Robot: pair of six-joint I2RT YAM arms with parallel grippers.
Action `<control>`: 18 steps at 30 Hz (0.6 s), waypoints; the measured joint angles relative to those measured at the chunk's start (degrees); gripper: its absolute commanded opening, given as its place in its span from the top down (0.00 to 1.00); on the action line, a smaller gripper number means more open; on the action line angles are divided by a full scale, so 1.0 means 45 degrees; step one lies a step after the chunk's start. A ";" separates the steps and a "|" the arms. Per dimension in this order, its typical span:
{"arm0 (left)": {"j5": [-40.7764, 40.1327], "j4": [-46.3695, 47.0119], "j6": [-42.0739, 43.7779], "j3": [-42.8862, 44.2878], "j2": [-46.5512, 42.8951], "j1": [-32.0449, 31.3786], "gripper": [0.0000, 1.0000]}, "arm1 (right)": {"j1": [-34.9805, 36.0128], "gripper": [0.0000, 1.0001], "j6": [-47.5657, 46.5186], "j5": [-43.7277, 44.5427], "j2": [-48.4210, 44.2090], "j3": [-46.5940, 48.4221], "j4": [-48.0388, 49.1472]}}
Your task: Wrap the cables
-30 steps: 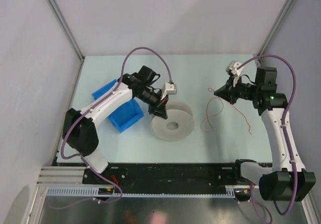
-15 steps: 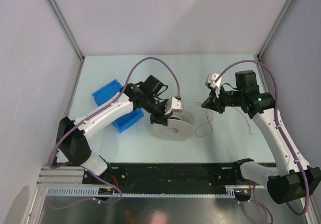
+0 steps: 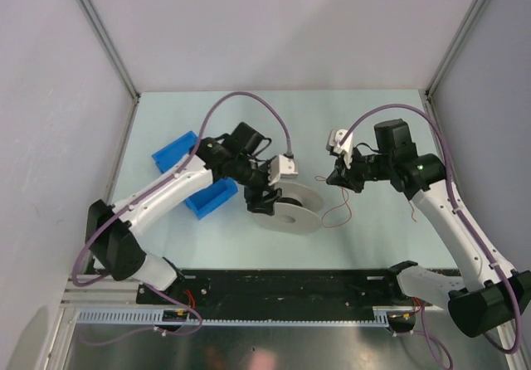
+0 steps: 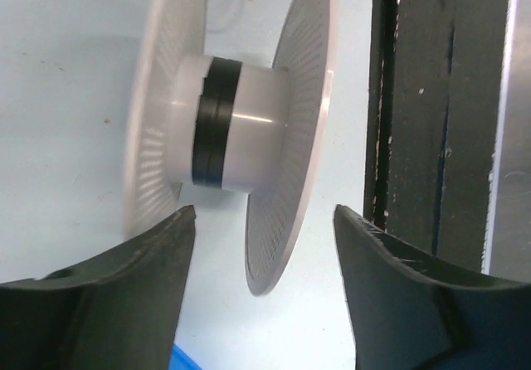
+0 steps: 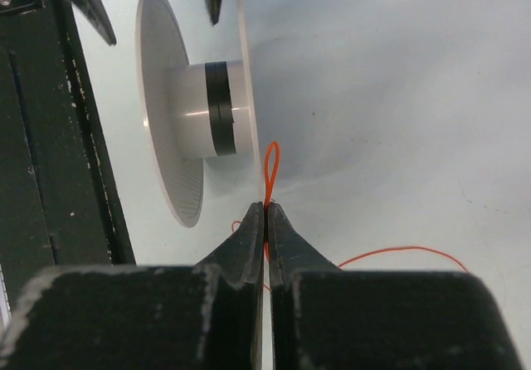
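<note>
Wire: thin, reddish; small loop pinched in right tool, rest trailing loose on counter right of spool.
Right tool: closed tight on wire, just beside spool's flange.
Spool: grey-white, dark band round hub.
Left tool: spread wide at spool's edge, gripping nothing.
Bin: blue, left of spool.

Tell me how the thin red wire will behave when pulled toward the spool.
Probably floppy: the wire folds into a tight loop at the right gripper and trails in loose curls on the table. Likely very light, and apt to tangle rather than push.
</note>
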 measured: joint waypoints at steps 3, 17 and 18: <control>0.0695 -0.0034 -0.0194 0.0335 -0.0534 0.0806 0.20 | 0.0408 1.00 0.0063 0.0209 0.0000 0.0000 0.0000; 0.3934 0.2832 0.1666 -0.0476 -0.2021 0.3405 0.20 | 0.3687 1.00 0.1967 0.2443 -0.0427 -0.1409 0.2254; 0.3949 0.3016 0.1739 -0.0675 -0.1982 0.3332 0.21 | 0.3959 1.00 0.2030 0.2720 -0.0544 -0.1758 0.2574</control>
